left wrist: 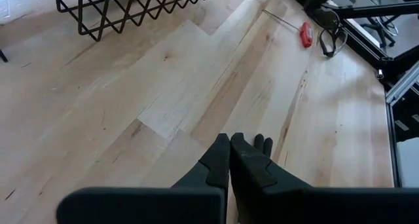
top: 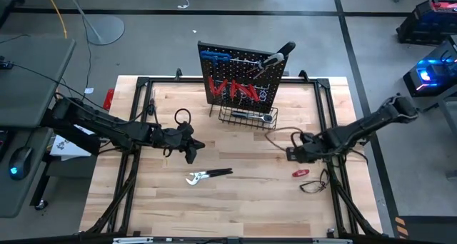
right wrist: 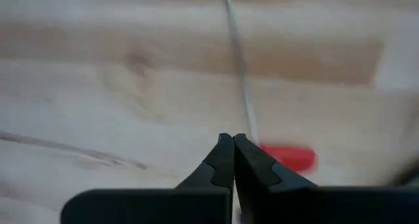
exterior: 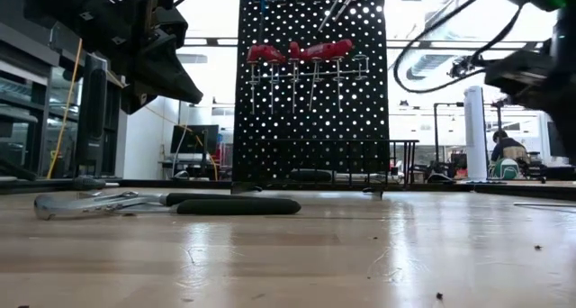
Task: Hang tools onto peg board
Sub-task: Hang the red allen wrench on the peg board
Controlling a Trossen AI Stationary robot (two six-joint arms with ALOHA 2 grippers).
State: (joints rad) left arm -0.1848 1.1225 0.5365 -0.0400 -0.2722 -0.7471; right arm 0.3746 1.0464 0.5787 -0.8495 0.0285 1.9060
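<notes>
**Black peg board upright, two tools loose on the wood**

Black perforated peg board standing at the far middle of the wooden table, tilted slightly in the high view. Hung on it: red-handled screwdrivers in a row, blue hex keys at the upper left corner, a black-handled tool at the upper right. Fixed at its foot, a black wire basket holding a silver wrench.

Lying flat on the table in front of the board, well apart from it: silver pliers with black handles. Off to the right, a small red-handled screwdriver, its thin shaft visible in the right wrist view, beside a pair of black-framed glasses.

Left gripper raised above the table just behind the pliers, fingers clenched together on nothing, tips touching in the left wrist view. Right gripper low over the wood just behind the red screwdriver, likewise closed and empty, fingers pressed tip to tip.
</notes>
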